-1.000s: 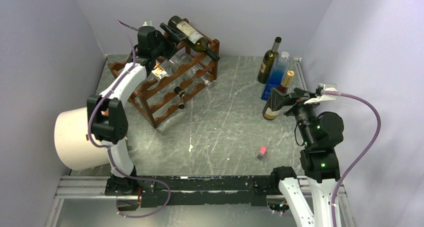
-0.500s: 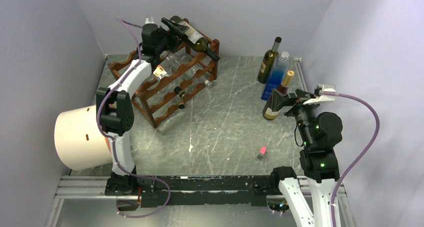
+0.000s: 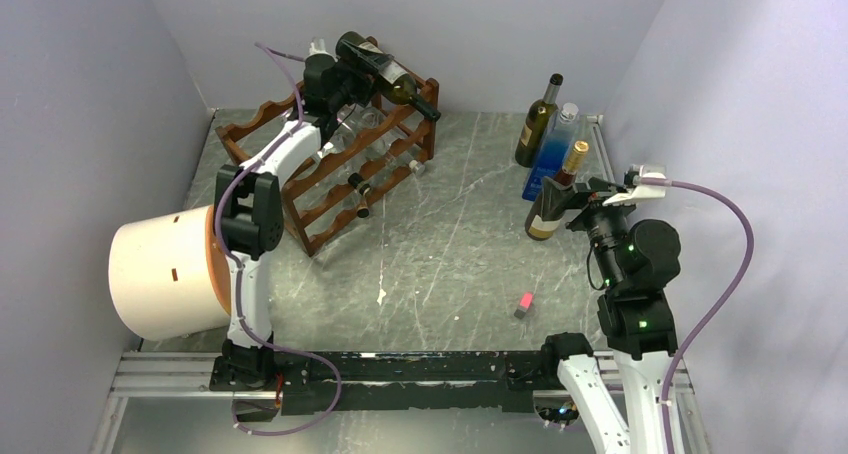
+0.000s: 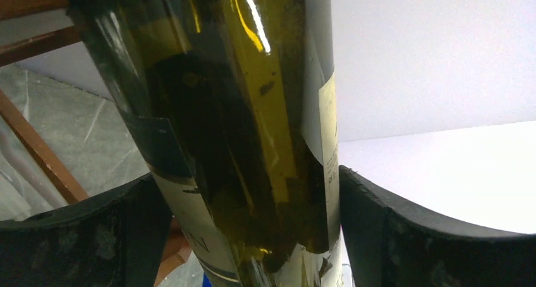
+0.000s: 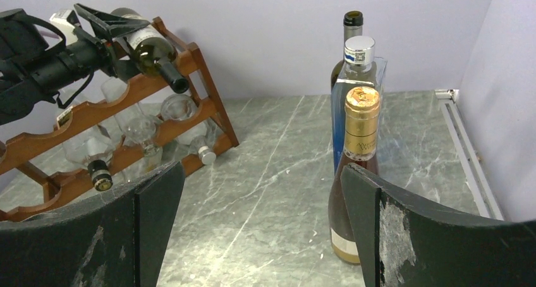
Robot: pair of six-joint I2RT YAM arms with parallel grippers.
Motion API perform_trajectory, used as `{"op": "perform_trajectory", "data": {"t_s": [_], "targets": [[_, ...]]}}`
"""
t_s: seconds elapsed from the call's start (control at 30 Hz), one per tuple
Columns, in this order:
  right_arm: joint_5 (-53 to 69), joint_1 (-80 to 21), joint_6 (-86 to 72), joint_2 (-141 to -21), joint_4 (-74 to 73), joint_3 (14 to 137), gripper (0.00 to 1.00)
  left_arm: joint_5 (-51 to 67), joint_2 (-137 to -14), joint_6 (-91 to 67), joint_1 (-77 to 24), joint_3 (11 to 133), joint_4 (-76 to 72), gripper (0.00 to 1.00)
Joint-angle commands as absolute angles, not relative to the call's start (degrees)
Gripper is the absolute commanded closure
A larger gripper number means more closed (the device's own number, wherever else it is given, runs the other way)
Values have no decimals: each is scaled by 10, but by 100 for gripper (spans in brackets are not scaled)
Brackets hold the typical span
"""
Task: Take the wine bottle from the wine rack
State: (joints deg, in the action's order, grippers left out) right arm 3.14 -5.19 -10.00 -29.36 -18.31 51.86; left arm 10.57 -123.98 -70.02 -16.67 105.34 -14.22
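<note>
Pads [image 4: 411,236] of the left gripper [image 3: 342,71] flank the wine bottle [image 4: 253,110] atop the wine rack [image 5: 212,97]. Whether they clamp it is unclear, and the bottle's ends are in view. Right gripper [image 5: 260,170] gapes wide, empty.

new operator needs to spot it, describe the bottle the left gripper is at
Find the wooden rack at the far left. Across its top sits a dark green bottle with a pale label, between the fingers of the left gripper. The bottles below it are clear glass.
</note>
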Motion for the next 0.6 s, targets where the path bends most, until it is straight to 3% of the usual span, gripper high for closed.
{"op": "perform_trajectory", "data": {"t_s": [0.0, 0.37, 0.47, 0.57], "targets": [[22, -61, -90, -294, -173, 521, 0, 111, -1252, -704, -171, 1071, -194, 1], [26, -66, -89, -304, -179, 528, 0, 144, -1200, -735, -160, 1033, -263, 69], [29, -66, -91, -306, -181, 530, 0, 156, -1181, -739, -155, 1032, -267, 84], [31, -66, -94, -310, -184, 531, 0, 166, -1161, -738, -152, 1041, -262, 92]]}}
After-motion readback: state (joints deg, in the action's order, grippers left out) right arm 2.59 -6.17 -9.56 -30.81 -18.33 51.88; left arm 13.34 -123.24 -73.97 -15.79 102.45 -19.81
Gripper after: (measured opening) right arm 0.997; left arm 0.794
